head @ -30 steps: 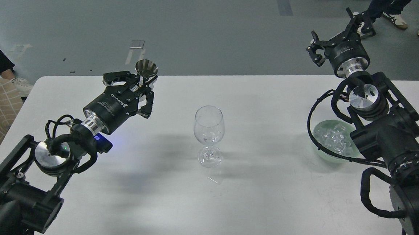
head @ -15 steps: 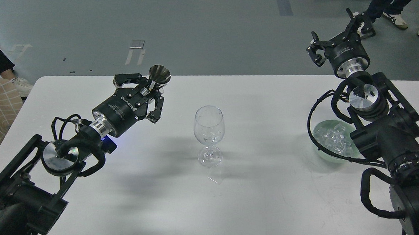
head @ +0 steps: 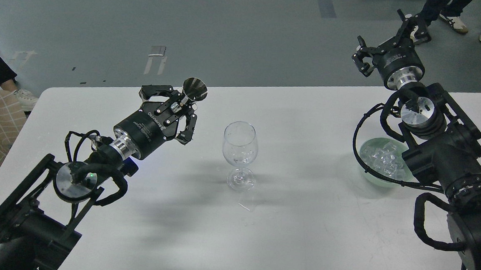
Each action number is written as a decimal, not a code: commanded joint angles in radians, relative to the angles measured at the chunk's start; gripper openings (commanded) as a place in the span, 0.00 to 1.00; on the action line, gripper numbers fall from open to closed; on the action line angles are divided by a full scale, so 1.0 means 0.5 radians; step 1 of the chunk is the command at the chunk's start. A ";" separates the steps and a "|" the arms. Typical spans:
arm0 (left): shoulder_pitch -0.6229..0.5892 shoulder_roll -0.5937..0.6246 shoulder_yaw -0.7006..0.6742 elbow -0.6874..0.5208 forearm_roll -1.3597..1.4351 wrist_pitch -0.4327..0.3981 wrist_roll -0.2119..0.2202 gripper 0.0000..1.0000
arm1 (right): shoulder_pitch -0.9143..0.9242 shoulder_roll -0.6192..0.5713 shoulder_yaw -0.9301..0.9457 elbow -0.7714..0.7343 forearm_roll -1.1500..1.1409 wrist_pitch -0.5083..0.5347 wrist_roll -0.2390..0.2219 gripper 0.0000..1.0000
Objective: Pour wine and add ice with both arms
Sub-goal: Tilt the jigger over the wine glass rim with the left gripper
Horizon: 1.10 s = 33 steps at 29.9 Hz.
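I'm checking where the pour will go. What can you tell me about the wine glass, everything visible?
The wine glass is clear, colourless and stemmed: rounded bowl, short stem, round foot. It stands upright near the middle of the white table, touched only by the table. No ice cubes show in its bowl; any liquid is too faint to tell. The left gripper, holding a small metal cup, is left of it, apart.

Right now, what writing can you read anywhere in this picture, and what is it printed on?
"ROBOTIQ": white letters along the black body of the left gripper, which is shut on a metal cup.
Right gripper: a small white line of text on its black body, too small to read.
Glass, ice bowl, table: no writing visible.
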 commanded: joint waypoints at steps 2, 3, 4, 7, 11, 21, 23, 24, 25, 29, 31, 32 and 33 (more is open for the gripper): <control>-0.009 -0.003 0.017 0.000 0.019 0.000 -0.001 0.00 | -0.007 0.000 0.000 -0.003 0.000 0.000 0.000 1.00; -0.009 -0.003 0.017 0.000 0.031 0.000 -0.001 0.00 | -0.004 0.000 0.000 0.000 0.000 0.000 0.000 1.00; -0.012 -0.003 0.020 0.000 0.049 -0.003 -0.001 0.00 | -0.003 0.000 0.000 0.000 0.000 0.000 0.000 1.00; -0.018 -0.006 0.048 0.000 0.193 -0.012 0.017 0.00 | -0.003 -0.003 0.000 0.000 0.000 0.000 0.000 1.00; -0.018 -0.009 0.054 -0.009 0.215 -0.018 0.042 0.00 | -0.003 -0.003 0.000 0.000 0.000 0.000 0.000 1.00; -0.036 -0.003 0.060 -0.039 0.218 -0.015 0.051 0.00 | -0.010 -0.003 0.000 0.009 0.000 0.006 0.000 1.00; -0.043 -0.003 0.060 -0.040 0.218 -0.015 0.057 0.00 | -0.007 -0.003 0.000 0.009 0.003 0.006 -0.003 1.00; -0.049 -0.003 0.060 -0.040 0.218 -0.015 0.057 0.00 | -0.004 -0.003 0.000 0.009 0.003 0.006 0.000 1.00; -0.049 0.000 0.060 -0.040 0.218 -0.012 0.060 0.00 | 0.000 -0.003 0.000 0.009 0.003 0.006 0.000 1.00; -0.064 0.003 0.060 -0.040 0.224 -0.012 0.069 0.00 | 0.000 -0.003 0.000 0.009 0.003 0.006 0.000 1.00; -0.061 0.000 0.060 -0.049 0.288 -0.015 0.075 0.00 | -0.003 0.000 0.000 0.009 0.003 0.006 0.000 1.00; -0.061 0.000 0.060 -0.055 0.310 -0.015 0.078 0.00 | -0.003 0.000 0.000 0.009 0.003 0.006 0.000 1.00; -0.061 -0.003 0.060 -0.061 0.350 -0.015 0.091 0.00 | -0.003 -0.003 0.000 0.009 0.003 0.006 0.000 1.00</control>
